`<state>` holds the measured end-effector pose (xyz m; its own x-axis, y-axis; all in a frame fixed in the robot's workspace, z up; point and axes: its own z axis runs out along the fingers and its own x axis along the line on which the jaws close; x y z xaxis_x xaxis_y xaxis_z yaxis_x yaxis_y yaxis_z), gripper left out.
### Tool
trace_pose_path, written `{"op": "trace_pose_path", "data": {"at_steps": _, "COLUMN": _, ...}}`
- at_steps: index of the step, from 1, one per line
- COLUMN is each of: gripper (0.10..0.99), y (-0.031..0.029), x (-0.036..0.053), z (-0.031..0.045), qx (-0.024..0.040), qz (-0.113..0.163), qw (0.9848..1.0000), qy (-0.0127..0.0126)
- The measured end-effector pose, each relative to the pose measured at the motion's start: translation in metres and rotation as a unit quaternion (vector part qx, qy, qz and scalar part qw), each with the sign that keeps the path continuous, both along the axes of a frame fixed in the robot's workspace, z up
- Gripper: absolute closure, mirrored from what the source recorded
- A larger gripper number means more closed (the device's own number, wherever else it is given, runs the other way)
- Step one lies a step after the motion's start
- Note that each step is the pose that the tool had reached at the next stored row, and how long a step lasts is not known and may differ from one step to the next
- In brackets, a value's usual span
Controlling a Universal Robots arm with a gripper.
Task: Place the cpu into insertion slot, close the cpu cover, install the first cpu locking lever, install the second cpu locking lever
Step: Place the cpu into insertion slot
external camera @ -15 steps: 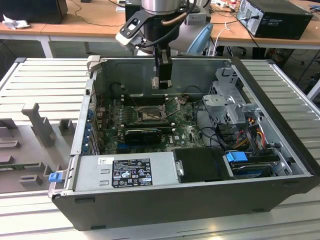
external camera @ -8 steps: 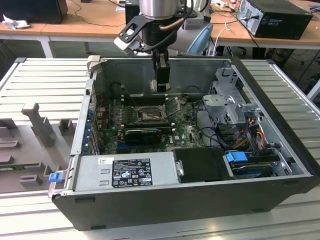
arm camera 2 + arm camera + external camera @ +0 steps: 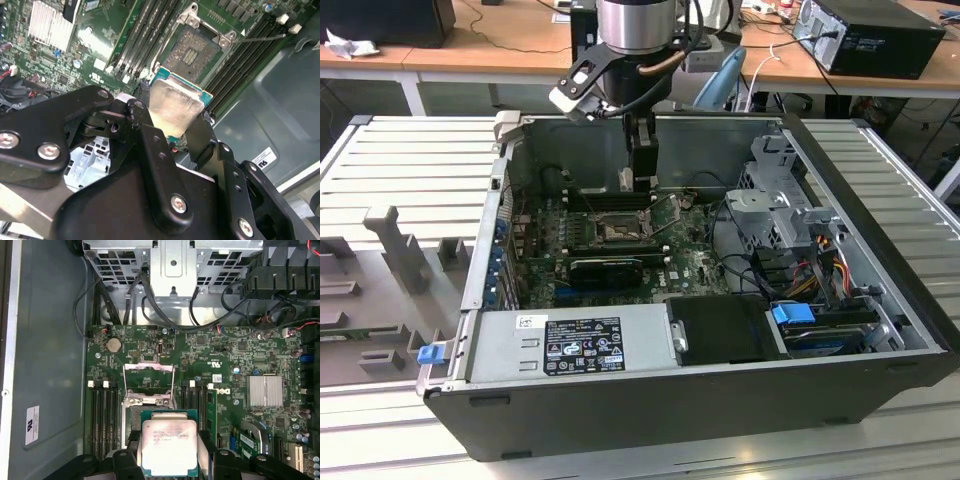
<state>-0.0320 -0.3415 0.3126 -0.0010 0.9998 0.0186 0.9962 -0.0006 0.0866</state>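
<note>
Your gripper's black fingers are clamping the cpu by two opposite edges, jaws spread just to its width. You're hanging it over the edge of the insertion slot, not seated, inside the open computer case, while the cpu cover is standing raised.

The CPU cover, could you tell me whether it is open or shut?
Open: the cover stands raised off the slot, whose pins lie bare.

A workshop-like lab: a computer case on a slatted metal bench, cable-strewn desks behind.
</note>
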Motion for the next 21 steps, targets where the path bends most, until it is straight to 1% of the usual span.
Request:
{"op": "trace_pose_path", "data": {"at_steps": 5, "gripper": 0.557, "y": 0.001, "x": 0.0, "z": -0.0051, "qx": -0.0001, "qz": -0.002, "qw": 1.0, "qy": -0.0002}}
{"op": "trace_pose_path", "data": {"at_steps": 8, "gripper": 0.557, "y": 0.0013, "x": 0.0, "z": -0.0146, "qx": -0.0001, "qz": -0.008, "qw": 1.0, "qy": -0.0003}}
{"op": "trace_pose_path", "data": {"at_steps": 10, "gripper": 0.557, "y": 0.0024, "x": 0.0, "z": -0.0229, "qx": 0.0, "qz": -0.008, "qw": 1.0, "qy": -0.0003}}
{"op": "trace_pose_path", "data": {"at_steps": 13, "gripper": 0.557, "y": 0.0038, "x": -0.0012, "z": -0.0324, "qx": -0.0001, "qz": -0.004, "qw": 1.0, "qy": -0.0003}}
{"op": "trace_pose_path", "data": {"at_steps": 19, "gripper": 0.557, "y": 0.0043, "x": -0.0064, "z": -0.0367, "qx": 0.0002, "qz": -0.004, "qw": 1.0, "qy": -0.0006}}
{"op": "trace_pose_path", "data": {"at_steps": 20, "gripper": 0.557, "y": 0.0044, "x": -0.0069, "z": -0.0381, "qx": 0.0001, "qz": -0.004, "qw": 1.0, "qy": -0.0006}}
{"op": "trace_pose_path", "data": {"at_steps": 21, "gripper": 0.557, "y": 0.0052, "x": -0.0084, "z": -0.042, "qx": 0.0001, "qz": -0.004, "qw": 1.0, "qy": -0.0006}}
